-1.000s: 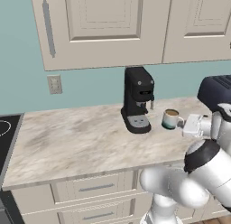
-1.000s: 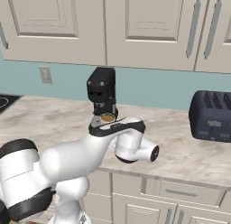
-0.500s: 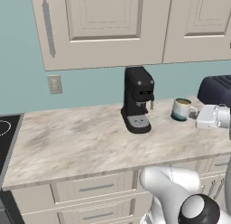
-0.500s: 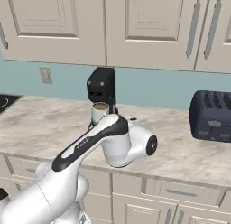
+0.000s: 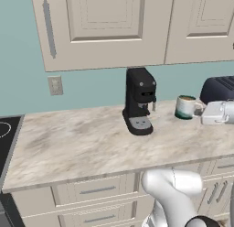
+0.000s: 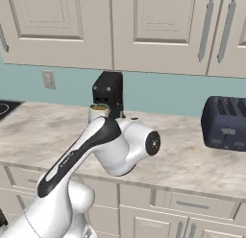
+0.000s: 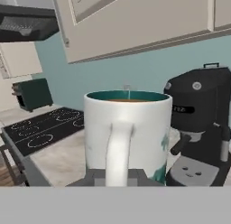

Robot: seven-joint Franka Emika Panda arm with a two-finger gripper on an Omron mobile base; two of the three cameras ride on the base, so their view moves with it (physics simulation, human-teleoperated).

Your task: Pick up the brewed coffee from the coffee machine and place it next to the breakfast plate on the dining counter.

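Right in front of the claw (image 5: 204, 112), clamped by its handle, the mug (image 5: 185, 106) rides upright and clear of the coffee machine (image 5: 140, 100), which sits off to one side beyond it.

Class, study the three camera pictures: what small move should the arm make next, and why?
Probably keep the mug level and carry it further from the coffee machine. The pincer grips it at the handle, it hangs above the counter and brown liquid sits near its rim, so tilting risks a spill.
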